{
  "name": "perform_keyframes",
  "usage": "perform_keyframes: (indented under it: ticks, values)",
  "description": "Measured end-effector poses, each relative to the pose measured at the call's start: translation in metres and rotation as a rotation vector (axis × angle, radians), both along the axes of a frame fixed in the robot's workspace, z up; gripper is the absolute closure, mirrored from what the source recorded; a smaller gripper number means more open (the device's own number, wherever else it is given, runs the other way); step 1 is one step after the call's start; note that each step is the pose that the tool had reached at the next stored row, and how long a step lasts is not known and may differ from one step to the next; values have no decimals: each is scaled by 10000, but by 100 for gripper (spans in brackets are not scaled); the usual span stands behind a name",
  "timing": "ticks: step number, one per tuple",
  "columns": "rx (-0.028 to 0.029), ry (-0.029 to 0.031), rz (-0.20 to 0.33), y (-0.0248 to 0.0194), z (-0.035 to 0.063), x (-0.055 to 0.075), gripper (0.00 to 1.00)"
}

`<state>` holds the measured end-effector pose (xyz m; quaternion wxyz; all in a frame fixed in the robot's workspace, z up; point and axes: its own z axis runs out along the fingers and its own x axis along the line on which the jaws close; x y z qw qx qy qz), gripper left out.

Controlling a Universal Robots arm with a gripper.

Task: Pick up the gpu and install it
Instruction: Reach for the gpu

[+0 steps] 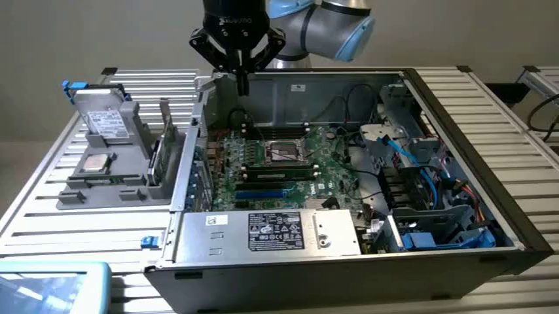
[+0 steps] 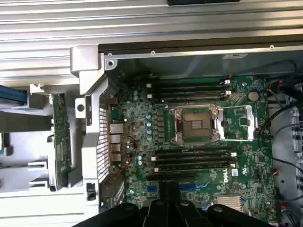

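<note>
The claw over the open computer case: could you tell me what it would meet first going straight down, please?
Probably the green motherboard, around its black and blue expansion slots, inside the grey metal computer case. The shut black claw hangs above it, nothing visible between; depth is uncertain.

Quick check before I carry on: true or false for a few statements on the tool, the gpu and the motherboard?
1. The tool grips the gpu. False: it is shut on nothing; the gpu stands on edge in the gray holder.
2. The tool hangs above the open case. True.
3. A cooler covers the CPU socket. False: the socket is uncovered.
4. The holder sits at the exterior view's left of the case. True.
</note>
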<state>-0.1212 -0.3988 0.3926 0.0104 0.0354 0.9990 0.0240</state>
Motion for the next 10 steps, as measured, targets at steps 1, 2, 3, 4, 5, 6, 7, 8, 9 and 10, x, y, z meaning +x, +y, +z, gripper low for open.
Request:
perform_keyframes:
  ticks: [1, 2, 3, 4, 5, 6, 7, 8, 9, 10]
  values:
    - [0, 0, 0, 0, 0, 0, 88]
    - [0, 0, 0, 0, 0, 0, 88]
    - [0, 0, 0, 0, 0, 0, 88]
    - [0, 0, 0, 0, 0, 0, 88]
    - [0, 0, 0, 0, 0, 0, 88]
    - [0, 0, 0, 0, 0, 0, 88]
    - [0, 0, 0, 0, 0, 0, 88]
    - [0, 0, 0, 0, 0, 0, 88]
    - [0, 0, 0, 0, 0, 0, 88]
    - [0, 0, 0, 0, 0, 0, 88]
